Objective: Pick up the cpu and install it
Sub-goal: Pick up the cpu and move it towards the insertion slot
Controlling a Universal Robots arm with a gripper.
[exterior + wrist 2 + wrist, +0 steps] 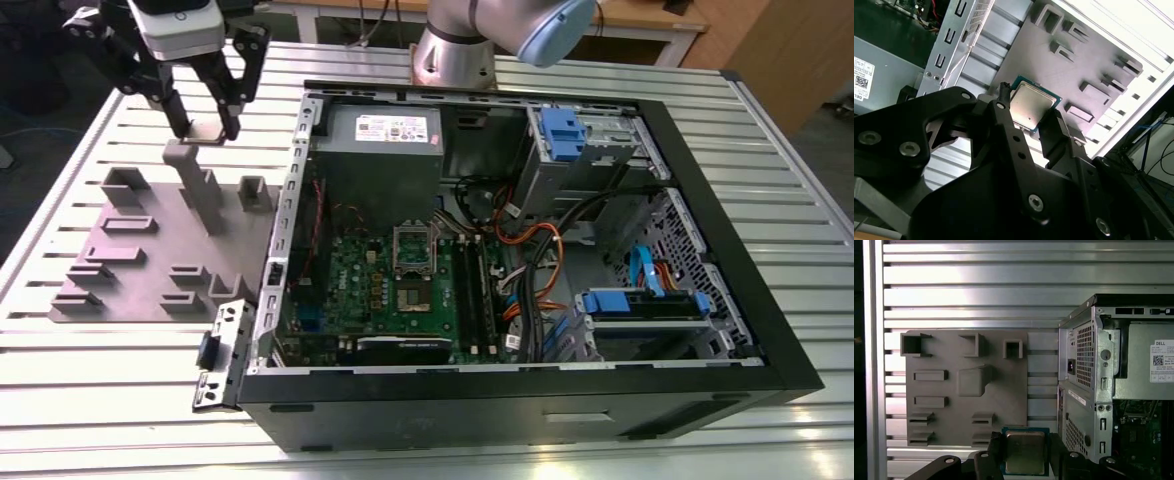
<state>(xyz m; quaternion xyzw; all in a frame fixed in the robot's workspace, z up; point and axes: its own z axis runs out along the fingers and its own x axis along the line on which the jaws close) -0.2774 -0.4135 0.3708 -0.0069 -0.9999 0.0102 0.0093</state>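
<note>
1. The slatted metal bench (120,420) is seen carrying everything, its ribs running across the exterior view.
2. The open black computer case (467,410) is laid on its side at the exterior view's right, with the green motherboard (380,285) exposed inside.
3. The grey fixture plate (134,260) is set flat just beside the case, at the exterior view's left, with blocks and posts standing up from it.
4. The gripper (203,130) is poised over the plate's far end, outside the case and well apart from the motherboard. Its jaws are set narrow and clamped on the chip.
5. And there it is: the cpu (1031,105) is pinched by two opposite edges between the black fingers (1006,125), high above the plate's edge.
   - It is held level with the bench, silver metal top turned up toward the wrist, as is shown in both wrist views.
   - Being square, it offers no long axis to be called.
   - In the first wrist view its free edges are lined up squarely with the plate's sides.
</note>
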